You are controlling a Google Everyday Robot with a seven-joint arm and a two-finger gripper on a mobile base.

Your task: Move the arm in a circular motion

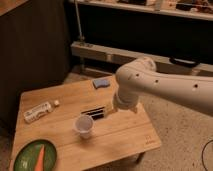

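Observation:
The arm (165, 87) is thick, cream-white and dotted with small dark marks. It reaches in from the right edge over a low wooden table (125, 135). Its rounded elbow (136, 75) hangs above the table's right half, and the forearm bends down from there. The narrow yellowish gripper (110, 109) sits over the table's middle, just right of a black slotted object (94, 113). Nothing shows in the gripper.
On the table are a blue sponge (101, 82) at the back, a white bottle (37, 112) with a small cap (56, 103) at the left, a clear cup (83, 126) in front of the gripper, and a green plate (25, 160) holding a carrot (40, 156). A dark shelf unit (140, 30) stands behind.

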